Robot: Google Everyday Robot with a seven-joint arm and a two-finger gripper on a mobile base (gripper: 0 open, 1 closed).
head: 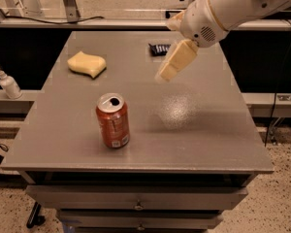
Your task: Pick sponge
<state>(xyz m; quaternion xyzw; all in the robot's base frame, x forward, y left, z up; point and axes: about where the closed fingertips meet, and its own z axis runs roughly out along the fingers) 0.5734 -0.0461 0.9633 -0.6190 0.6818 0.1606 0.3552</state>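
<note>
The sponge (87,64) is a pale yellow, wavy-edged flat pad lying on the far left part of the grey table (203,130). My gripper (169,71) hangs above the middle of the table on the white arm (223,8) that comes in from the upper right. It is to the right of the sponge, well apart from it, and holds nothing that shows.
A red soda can (112,120) stands upright near the table's front left. A small dark ribbed object (159,48) lies at the back, just behind the gripper. A white pump bottle (8,83) stands on a ledge left of the table. Drawers sit under the front edge.
</note>
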